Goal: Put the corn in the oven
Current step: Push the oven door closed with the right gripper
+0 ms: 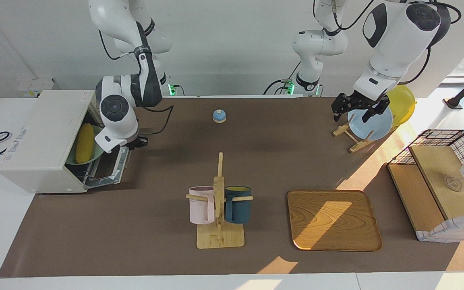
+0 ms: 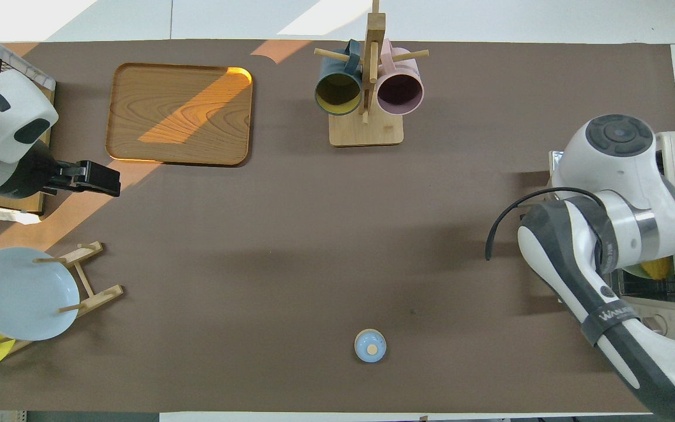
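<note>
The corn (image 1: 83,137) is seen lying on a green plate (image 1: 96,155) inside the oven (image 1: 42,139), at the right arm's end of the table; the door (image 1: 113,166) is raised partway, not yet shut. The right gripper (image 1: 137,141) is held at the door's upper edge with fingers pressed together, nothing pinched; the left gripper (image 1: 356,108) waits over the gap between the plate rack and the wooden tray, fingers spread. The corn is judged light, stiff and glossy, so likely slippery; a hold across its middle would be safest. The door is judged rigid and hinged, best pushed at its top edge.
</note>
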Robot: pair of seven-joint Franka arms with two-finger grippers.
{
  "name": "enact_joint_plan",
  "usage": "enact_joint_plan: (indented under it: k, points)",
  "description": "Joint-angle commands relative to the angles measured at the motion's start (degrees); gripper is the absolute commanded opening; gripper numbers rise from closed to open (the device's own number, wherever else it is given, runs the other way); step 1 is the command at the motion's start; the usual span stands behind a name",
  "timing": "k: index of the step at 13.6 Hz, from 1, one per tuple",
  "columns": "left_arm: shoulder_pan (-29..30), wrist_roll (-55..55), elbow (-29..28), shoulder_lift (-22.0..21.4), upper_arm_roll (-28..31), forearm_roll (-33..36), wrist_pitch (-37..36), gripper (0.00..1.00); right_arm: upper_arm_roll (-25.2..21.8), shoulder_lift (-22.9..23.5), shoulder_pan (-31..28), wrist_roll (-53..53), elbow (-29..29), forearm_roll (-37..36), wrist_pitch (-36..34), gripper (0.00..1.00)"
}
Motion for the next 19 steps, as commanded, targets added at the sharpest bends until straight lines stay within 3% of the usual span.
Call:
enact_joint_plan:
  k: [1, 4, 9, 11, 13, 14, 15, 16, 19]
  points:
    - [0.8, 0.5, -0.5, -0.8, -0.3, -0.8, 0.6, 1.0, -1.4, -0.3, -4.7, -7.3, 5.0, -4.8, -2.7, 0.0]
    - [0.8, 0.5, -0.5, -0.8, -0.3, -0.8, 0.6, 1.0, -1.4, -1.9, -7.5, -12.6, 7.8, -4.8, -6.3, 0.0]
    - [0.8, 0.5, -0.5, -0.8, -0.4, -0.8, 0.6, 1.0, -0.5, -4.2, -6.7, -14.7, 13.1, -4.2, -12.8, 0.0]
    - [0.8, 0.5, -0.5, -0.8, -0.4, -0.8, 0.6, 1.0, 2.1, -3.0, -5.0, -14.7, 21.0, -3.4, -17.1, 0.1]
    - [0.8, 0.5, -0.5, -0.8, -0.4, -0.8, 0.6, 1.0, 2.2, -1.4, -4.9, -14.3, 26.4, 4.5, -20.0, 0.18]
    - [0.8, 0.5, -0.5, -0.8, -0.3, -0.8, 0.6, 1.0, 2.2, -1.2, -5.6, -14.2, 26.7, 9.3, -20.0, 0.27]
    - [0.8, 0.5, -0.5, -0.8, -0.4, -0.8, 0.6, 1.0, 2.2, -1.0, -5.6, -13.1, 26.1, 12.1, -19.2, 0.59]
    - [0.8, 0.5, -0.5, -0.8, -0.3, -0.8, 0.6, 1.0, 2.2, -1.1, -5.0, -10.5, 25.6, 11.9, -17.7, 1.0]
    - [0.8, 0.5, -0.5, -0.9, -0.4, -0.8, 0.6, 1.0, 2.2, -1.1, -4.9, -9.2, 25.8, 11.9, -17.6, 1.0]
